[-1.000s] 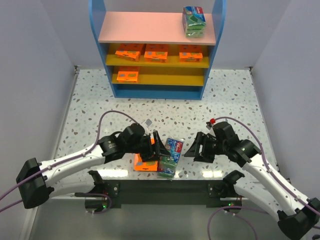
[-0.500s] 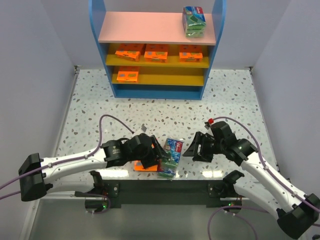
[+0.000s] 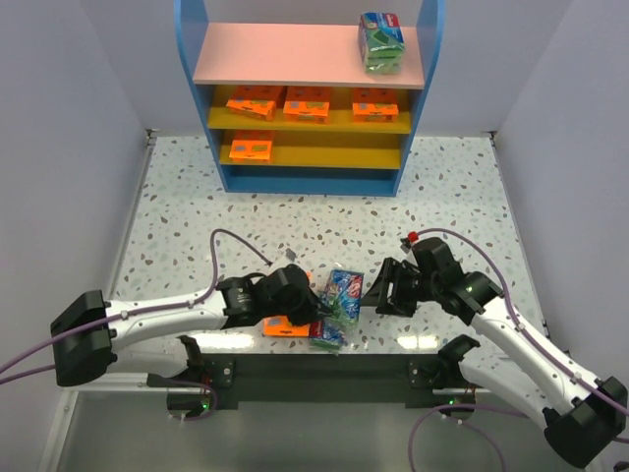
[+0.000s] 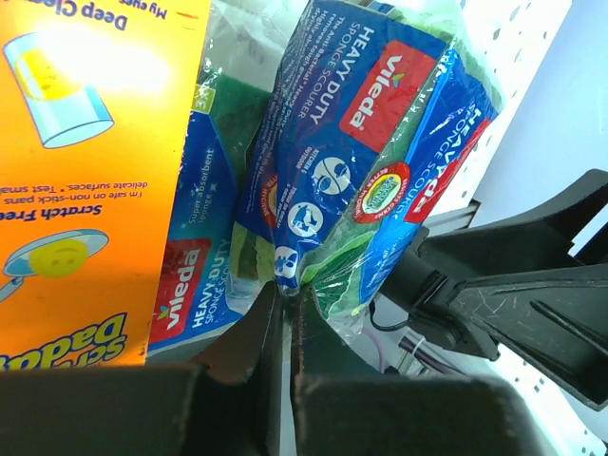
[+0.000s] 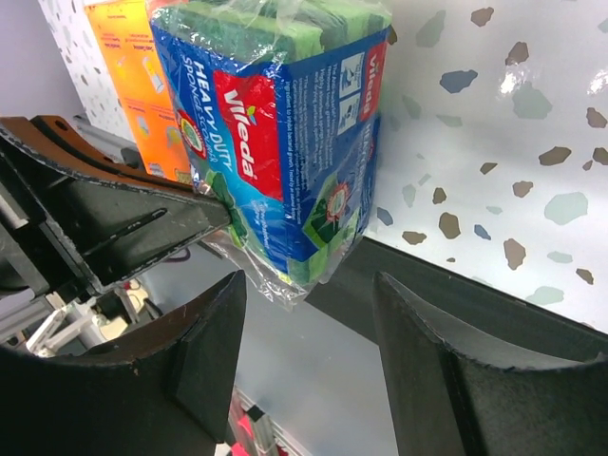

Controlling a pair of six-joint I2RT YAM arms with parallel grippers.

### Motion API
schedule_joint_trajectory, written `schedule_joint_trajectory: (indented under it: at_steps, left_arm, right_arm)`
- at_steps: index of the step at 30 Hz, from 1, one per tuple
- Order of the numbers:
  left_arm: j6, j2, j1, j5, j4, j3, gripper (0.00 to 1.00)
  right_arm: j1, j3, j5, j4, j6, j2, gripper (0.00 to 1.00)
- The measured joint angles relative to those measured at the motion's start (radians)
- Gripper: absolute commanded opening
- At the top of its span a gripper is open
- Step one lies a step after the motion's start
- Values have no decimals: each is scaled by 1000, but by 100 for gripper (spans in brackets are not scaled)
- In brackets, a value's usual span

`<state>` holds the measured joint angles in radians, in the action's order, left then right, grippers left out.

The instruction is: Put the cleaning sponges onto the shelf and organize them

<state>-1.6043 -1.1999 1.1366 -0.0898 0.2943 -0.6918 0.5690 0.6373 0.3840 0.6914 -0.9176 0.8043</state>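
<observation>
The left tool [image 3: 316, 311] is clamped right down on the crinkly wrapper edge of a blue pack [image 3: 341, 291], near the front edge of the tabletop [image 3: 452, 197]. Its wrist view makes that pretty obvious. Both fingers [image 4: 249, 337] are pressed together with only plastic film between them, at the pack's lower corner. The pack sits tilted with its red logo showing. I honestly can't tell whether it's clear of the tabletop or resting on it.

The right tool [image 3: 381, 295] is on the other side of that same pack, jaws wide apart, holding nothing. From its own camera the pack is out ahead of the gap and isn't touching either finger [image 5: 204, 361].

Just beside the held one, a second blue pack [image 3: 328, 333] lies flat. A near orange pack [image 3: 283, 326] is right up against it on the left, partly under the left arm.

The shelf [image 3: 192, 39] is at the far end, well apart from all this. A green pack [image 3: 381, 41] stands on the right side of the pink top board [image 3: 285, 54]. Three orange packs [image 3: 307, 103] sit in a row on the upper yellow board [image 3: 310, 125]. A lone orange pack [image 3: 249, 149] is at the left of the lower yellow board [image 3: 334, 152].
</observation>
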Motion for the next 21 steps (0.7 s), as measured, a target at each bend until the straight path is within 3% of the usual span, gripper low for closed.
schedule_joint_trajectory:
  at_steps: [7,12,18,21]
  left_arm:
    - [46,119,0,-34,85,-22,0]
    - [145,199,-55,-74,206,-239,0]
    - [359,181,-386,-17,270,-634,0]
    - [459,109,-619,119,251,-811,0]
  right_arm:
    - [0,44,-11,46,-1,-21,59]
    - [0,135,-34,66,0,-26,59]
    - [0,171,-35,68,5,16,59]
    - [0,185,-35,69,14,45,59]
